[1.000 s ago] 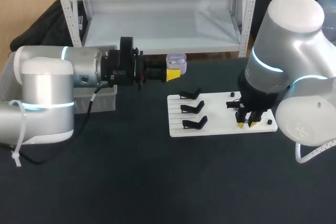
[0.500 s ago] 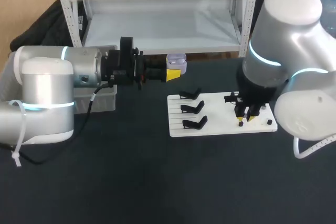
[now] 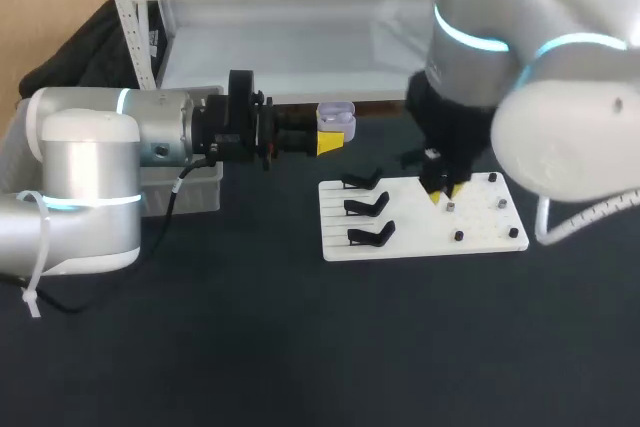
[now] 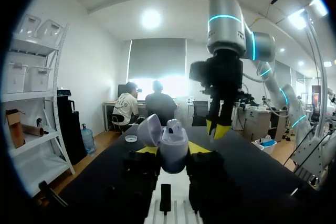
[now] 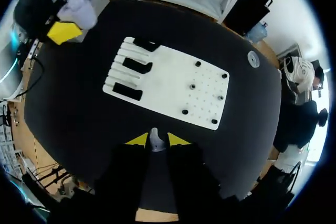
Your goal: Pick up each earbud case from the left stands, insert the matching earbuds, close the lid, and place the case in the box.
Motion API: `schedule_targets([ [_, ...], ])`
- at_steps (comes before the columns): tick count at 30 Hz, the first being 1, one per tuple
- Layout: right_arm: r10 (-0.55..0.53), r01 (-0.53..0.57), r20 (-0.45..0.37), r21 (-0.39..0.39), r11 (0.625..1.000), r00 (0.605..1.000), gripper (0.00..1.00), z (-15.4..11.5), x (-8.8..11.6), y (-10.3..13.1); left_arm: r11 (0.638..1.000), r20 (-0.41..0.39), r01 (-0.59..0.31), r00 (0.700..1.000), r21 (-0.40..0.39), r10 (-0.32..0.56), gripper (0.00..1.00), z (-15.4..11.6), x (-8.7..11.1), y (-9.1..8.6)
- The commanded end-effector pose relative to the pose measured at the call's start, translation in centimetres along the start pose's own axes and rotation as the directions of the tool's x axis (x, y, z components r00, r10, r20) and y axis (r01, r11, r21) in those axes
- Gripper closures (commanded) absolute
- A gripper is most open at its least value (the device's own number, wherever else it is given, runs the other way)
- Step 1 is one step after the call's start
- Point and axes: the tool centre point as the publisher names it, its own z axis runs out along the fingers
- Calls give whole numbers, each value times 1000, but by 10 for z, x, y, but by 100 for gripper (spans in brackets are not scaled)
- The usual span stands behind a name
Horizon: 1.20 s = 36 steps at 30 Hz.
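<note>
Two arms are seen over a dark table (image 3: 250,347). The left gripper (image 3: 330,135) is held level above the table, well apart from the white board (image 3: 480,237), and its yellow-tipped fingers are clamped from both sides on a pale lilac earbud case (image 3: 338,117). In the left wrist view the earbud case (image 4: 173,157) is shown upright in the left gripper (image 4: 173,149), with its lid (image 4: 149,129) swung open to one side. The right gripper (image 3: 440,190) is pointed down over the middle of the white board, between the three black stands (image 3: 365,207) on one part and the small black pegs (image 3: 458,236) on the other. In the right wrist view a small pale earbud (image 5: 154,136) is pinched between the tips of the right gripper (image 5: 157,140), with the white board (image 5: 168,85) well below it. A grey box (image 3: 195,192) is partly hidden behind the left arm, near the table's edge.
</note>
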Motion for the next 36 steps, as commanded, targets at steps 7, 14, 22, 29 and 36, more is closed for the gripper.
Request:
schedule_targets([
  [7,-195,195,32,12,981,980,100,-69,-32,51,1000,0,0,1000,-3,0,100,0,0,-1],
  [14,-273,272,54,29,962,961,100,-79,-63,69,1000,0,0,1000,-3,0,100,0,0,-1],
  [22,-337,336,44,24,942,941,100,-78,-96,81,1000,0,0,1000,-3,0,100,0,0,-1],
  [29,-369,368,21,24,930,929,100,-70,-118,87,1000,0,0,1000,-3,0,100,0,0,-1],
  [36,-356,356,6,44,934,934,100,-63,-133,89,1000,0,0,1000,-3,0,100,0,0,-1],
])
